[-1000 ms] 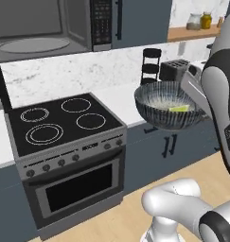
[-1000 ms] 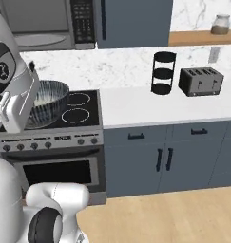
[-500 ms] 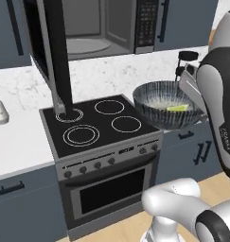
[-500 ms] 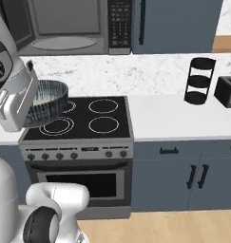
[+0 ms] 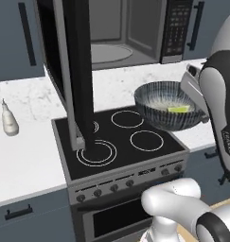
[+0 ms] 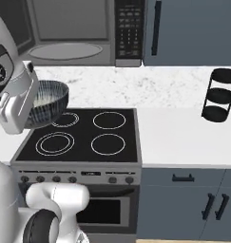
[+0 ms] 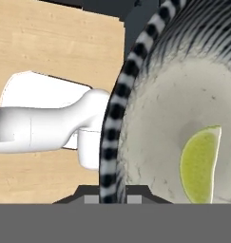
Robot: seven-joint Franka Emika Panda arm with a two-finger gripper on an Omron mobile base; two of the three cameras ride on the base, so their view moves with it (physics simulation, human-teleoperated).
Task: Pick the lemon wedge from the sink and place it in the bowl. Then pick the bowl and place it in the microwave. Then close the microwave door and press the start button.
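The bowl (image 5: 169, 111) hangs in the air above the right side of the stovetop (image 5: 121, 146), below and to the right of the microwave (image 5: 130, 33), whose cavity is open. The lemon wedge (image 5: 179, 109) lies inside the bowl on its pale floor, toward the arm's side.

Step in hand, as judged: carry the bowl into the microwave. Keep the bowl level so the wedge does not slide out. Raise it above the cavity floor before moving it inward. The microwave door (image 5: 76, 71) stands swung out at the left, edge-on above the stovetop; approach from the right of it and keep the rim clear of the door's edge and the keypad panel (image 5: 175, 28).

The gripper (image 7: 112, 197) is pinched on the bowl's striped rim, jaws nearly together, with one finger on each side of the wall.
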